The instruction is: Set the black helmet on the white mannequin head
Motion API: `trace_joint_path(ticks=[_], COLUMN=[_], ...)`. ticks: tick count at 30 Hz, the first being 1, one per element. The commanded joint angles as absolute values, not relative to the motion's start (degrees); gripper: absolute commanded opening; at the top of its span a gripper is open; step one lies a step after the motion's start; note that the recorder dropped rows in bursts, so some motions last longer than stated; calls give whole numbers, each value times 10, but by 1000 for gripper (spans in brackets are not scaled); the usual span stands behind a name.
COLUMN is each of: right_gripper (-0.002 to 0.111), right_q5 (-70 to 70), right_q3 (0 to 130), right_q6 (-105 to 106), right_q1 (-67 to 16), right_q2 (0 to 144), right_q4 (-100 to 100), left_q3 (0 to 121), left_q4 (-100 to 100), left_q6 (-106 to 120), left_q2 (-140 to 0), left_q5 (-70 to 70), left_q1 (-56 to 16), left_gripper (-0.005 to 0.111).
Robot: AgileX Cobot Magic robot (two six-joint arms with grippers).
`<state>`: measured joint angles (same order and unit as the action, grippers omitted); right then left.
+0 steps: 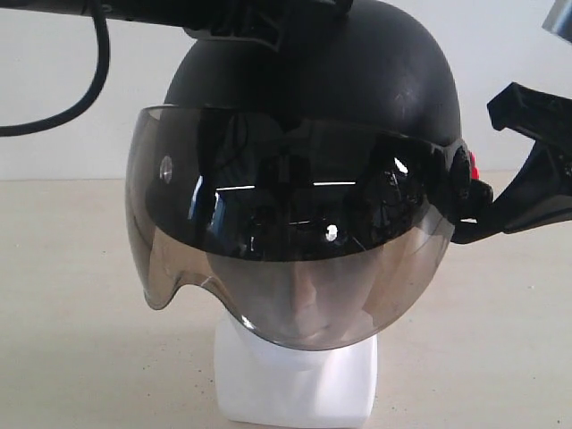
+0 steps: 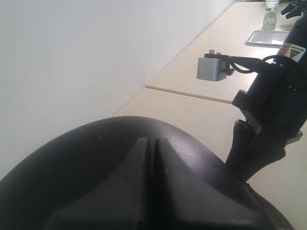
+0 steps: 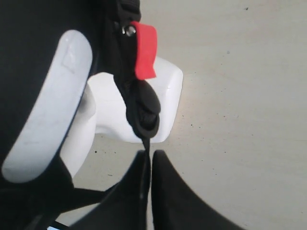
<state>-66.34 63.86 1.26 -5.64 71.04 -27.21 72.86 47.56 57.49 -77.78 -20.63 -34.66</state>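
The black helmet (image 1: 357, 80) sits over the white mannequin head (image 1: 299, 380), whose face shows faintly through the smoky visor (image 1: 286, 268); only the head's square base is uncovered. My left gripper (image 2: 151, 142) is shut, fingertips together against the helmet's crown (image 2: 86, 158), and it comes in from above in the exterior view (image 1: 290, 40). My right gripper (image 3: 151, 154) is shut on the helmet's black chin strap (image 3: 144, 115), just below its red tab (image 3: 144, 50), beside the head's base (image 3: 163, 96). That gripper (image 1: 469, 231) reaches the helmet's right side.
A beige table (image 1: 71, 313) carries the head, with a white wall behind. Beyond the helmet in the left wrist view are a metal tray (image 2: 268, 37), a bottle (image 2: 271, 12) and the right arm (image 2: 276, 105) with its grey camera box (image 2: 213, 67). A black cable (image 1: 85, 94) hangs top left.
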Motion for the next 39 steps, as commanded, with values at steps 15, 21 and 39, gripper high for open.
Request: trace_joint_path(ticks=[15, 21, 39], right_gripper=[53, 52, 0], right_q5=[-700, -700, -697], right_q3=[720, 763, 782], right_q6=[43, 28, 101], right_q1=[-45, -45, -45], right_q2=[710, 710, 632], right_q4=[-264, -249, -252], left_q3=[725, 725, 726], left_q4=[465, 465, 459], left_q6=[563, 563, 563], left_q2=[-778, -778, -707], left_q5=[-238, -240, -235], left_q1=[-343, -343, -343], left_gripper=[4, 4, 4])
